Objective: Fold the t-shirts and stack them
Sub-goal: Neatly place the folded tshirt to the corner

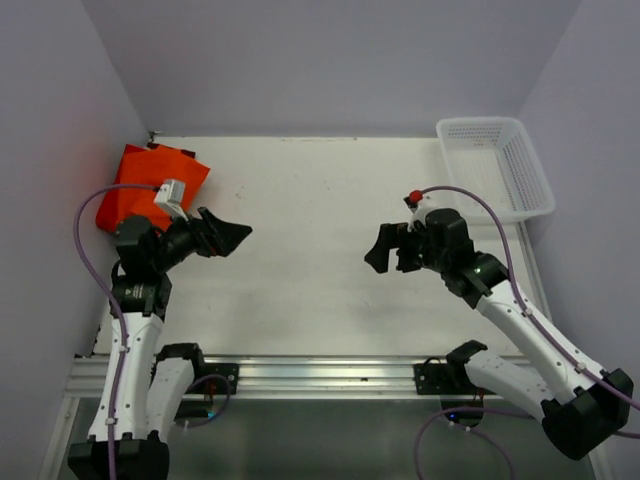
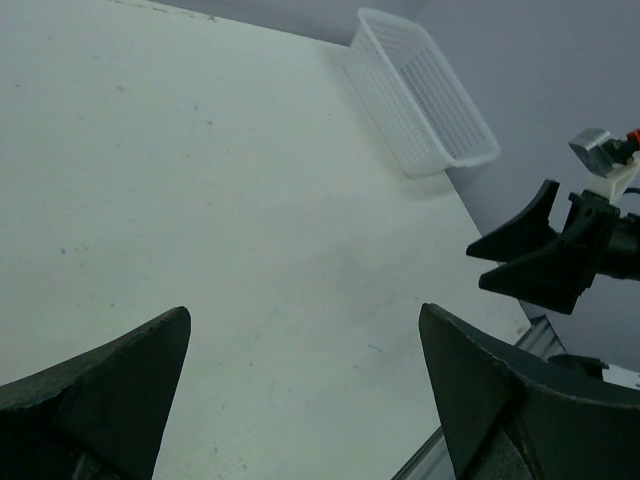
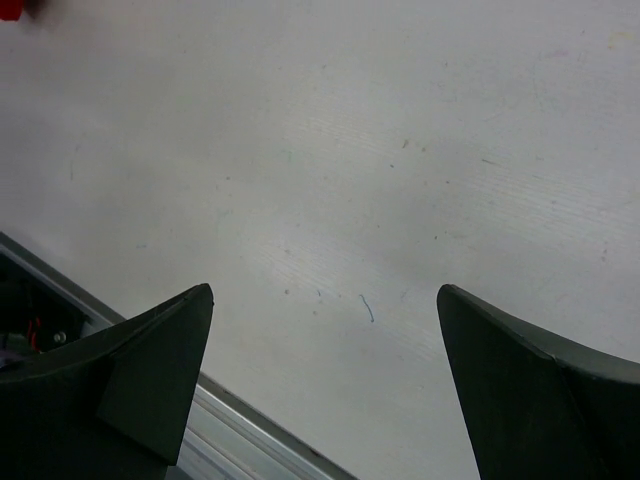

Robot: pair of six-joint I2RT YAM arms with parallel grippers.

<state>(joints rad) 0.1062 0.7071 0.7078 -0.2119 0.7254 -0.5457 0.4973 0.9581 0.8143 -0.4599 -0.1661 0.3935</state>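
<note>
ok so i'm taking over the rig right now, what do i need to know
Left gripper: jaws open, empty, over the table.
Right gripper: jaws open, empty.
T-shirts: folded orange-red pile at the far left corner, beside the left arm; I cannot tell the layers apart.
White basket: far right corner.
Done: folding and stacking look finished.
Left: confirm the pile holds both shirts.

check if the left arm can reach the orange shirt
Probably yes: the orange shirt lies uncovered just behind the left tool, which faces away and must turn.
</note>
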